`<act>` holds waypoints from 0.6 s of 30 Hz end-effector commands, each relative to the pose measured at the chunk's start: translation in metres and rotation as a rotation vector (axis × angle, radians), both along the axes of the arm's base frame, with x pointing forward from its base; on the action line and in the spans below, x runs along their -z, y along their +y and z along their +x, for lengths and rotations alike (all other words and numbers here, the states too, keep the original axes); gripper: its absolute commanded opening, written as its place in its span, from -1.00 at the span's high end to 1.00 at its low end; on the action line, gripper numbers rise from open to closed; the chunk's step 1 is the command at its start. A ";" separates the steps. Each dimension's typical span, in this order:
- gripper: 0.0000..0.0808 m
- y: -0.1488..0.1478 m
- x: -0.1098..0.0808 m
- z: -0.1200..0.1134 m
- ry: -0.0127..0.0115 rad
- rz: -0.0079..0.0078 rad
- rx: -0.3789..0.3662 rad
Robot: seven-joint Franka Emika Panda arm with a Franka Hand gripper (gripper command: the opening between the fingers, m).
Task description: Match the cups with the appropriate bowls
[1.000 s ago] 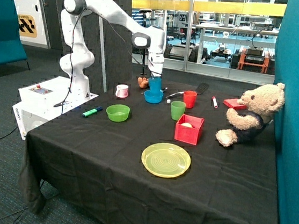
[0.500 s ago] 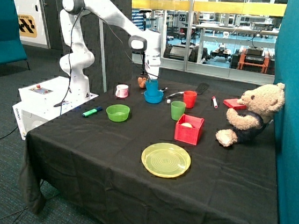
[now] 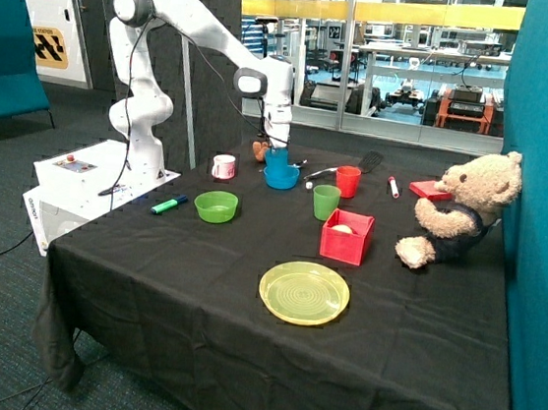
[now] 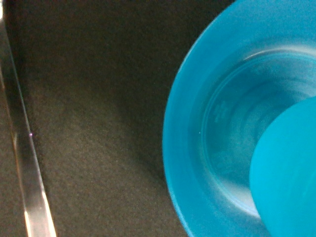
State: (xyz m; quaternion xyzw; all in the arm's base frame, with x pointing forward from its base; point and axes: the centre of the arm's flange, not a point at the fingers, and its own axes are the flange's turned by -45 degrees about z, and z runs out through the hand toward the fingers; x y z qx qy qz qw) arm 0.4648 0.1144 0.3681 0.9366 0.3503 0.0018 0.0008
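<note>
At back of worktop (image 3: 242, 310), gripper (image 3: 279, 147) sits low over blue bowl (image 3: 281, 176), blue cup (image 3: 280, 156) inside bowl beneath it; whether jaws grip cup or stand open, cannot tell. Bowl glossy, round, shallow. Green cup (image 3: 326, 202) upright beside red box (image 3: 347, 236), well apart from green bowl (image 3: 215, 205).

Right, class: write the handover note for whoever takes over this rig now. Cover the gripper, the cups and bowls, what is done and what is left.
Gripper: low over the small blue plastic cup, which sits in the round blue plastic bowl. Whether it grips the cup cannot be told.
The wrist view shows the blue cup inside the blue bowl.
Small green plastic cup: upright on the black cloth beside the red square box.
Round bright green plastic bowl: empty, away from the green cup.
Done: blue pair placed, release unconfirmed.
Left: green cup into green bowl.
</note>
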 end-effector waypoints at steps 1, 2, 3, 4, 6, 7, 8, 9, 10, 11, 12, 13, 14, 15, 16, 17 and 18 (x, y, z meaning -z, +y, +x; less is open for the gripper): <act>1.00 -0.001 0.005 0.004 0.0039 0.0001 0.005; 1.00 -0.001 0.006 0.004 0.0039 0.0001 0.006; 1.00 -0.001 0.006 0.005 0.0039 0.0002 0.006; 1.00 -0.001 0.006 0.005 0.0039 0.0002 0.007; 1.00 -0.001 0.006 0.006 0.0039 0.0002 0.006; 1.00 0.000 0.006 0.006 0.0039 0.0001 0.005; 1.00 0.000 0.006 0.007 0.0039 0.0001 0.004; 1.00 0.000 0.006 0.007 0.0039 0.0001 0.001; 1.00 0.000 0.006 0.007 0.0039 0.0001 0.000; 1.00 0.000 0.006 0.007 0.0039 0.0001 -0.002; 0.90 0.001 0.006 0.008 0.0039 0.0001 -0.005; 0.79 0.001 0.005 0.008 0.0039 0.0001 -0.006; 0.63 0.001 0.005 0.009 0.0039 0.0001 -0.009; 0.53 0.002 0.005 0.009 0.0039 0.0001 -0.010; 0.44 0.002 0.005 0.009 0.0039 0.0001 -0.013; 0.37 0.002 0.004 0.009 0.0039 0.0001 -0.015; 0.29 0.002 0.004 0.010 0.0039 0.0001 -0.016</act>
